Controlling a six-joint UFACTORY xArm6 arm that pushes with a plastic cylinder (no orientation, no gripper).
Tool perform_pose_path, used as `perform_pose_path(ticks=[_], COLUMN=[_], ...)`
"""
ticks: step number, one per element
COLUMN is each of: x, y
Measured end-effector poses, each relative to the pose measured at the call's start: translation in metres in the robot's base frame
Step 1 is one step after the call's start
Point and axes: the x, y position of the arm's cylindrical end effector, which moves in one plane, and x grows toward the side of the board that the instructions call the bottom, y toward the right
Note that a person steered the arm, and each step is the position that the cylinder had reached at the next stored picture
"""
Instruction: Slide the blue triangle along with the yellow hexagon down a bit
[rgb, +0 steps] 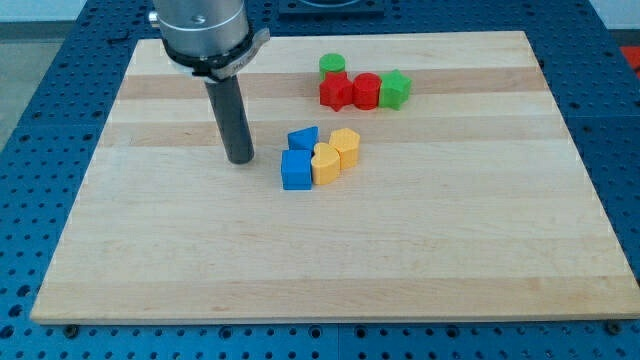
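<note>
The blue triangle (303, 138) sits near the board's middle, close to the yellow hexagon (345, 146) on its right. Below them a blue cube-like block (296, 169) and a second yellow block (326, 163) sit side by side, all packed in one cluster. My tip (240, 159) rests on the board to the view's left of this cluster, about a block's width from the blue blocks and not touching them.
A second cluster lies toward the view's top: a green cylinder (332, 67), a red star-like block (335, 92), a red cylinder-like block (367, 91) and a green star-like block (395, 89). The wooden board (480, 230) lies on a blue perforated table.
</note>
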Motion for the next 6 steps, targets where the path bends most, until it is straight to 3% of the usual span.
perform_pose_path(ticks=[6], x=[-0.044], y=[0.11])
